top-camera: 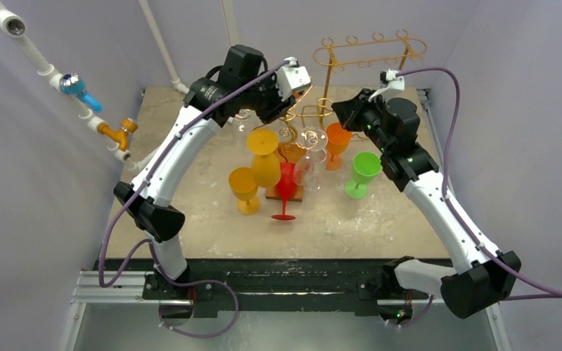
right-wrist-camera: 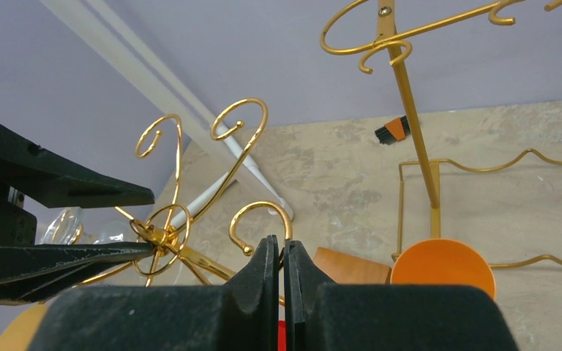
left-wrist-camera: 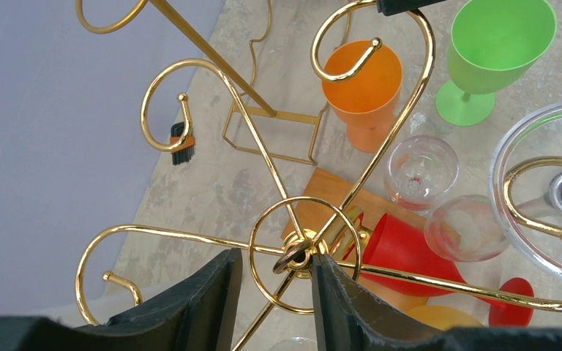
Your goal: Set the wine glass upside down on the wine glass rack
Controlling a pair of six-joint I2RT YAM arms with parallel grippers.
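Here, my left claw (left-wrist-camera: pixel 274 259) stands partly open astride the hub of the gold wine glass rack (left-wrist-camera: pixel 296 256). My right claw (right-wrist-camera: pixel 284 243) is pinched shut on a rack hook. Beyond, a clear wine glass (left-wrist-camera: pixel 538 194) rests with its stem in another hook.

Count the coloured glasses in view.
5. Orange glass and green glass stand right of the rack. Red glass is on its near side. Yellow glass is just left of the red, second yellow glass further left. The arms or rack may hide others.
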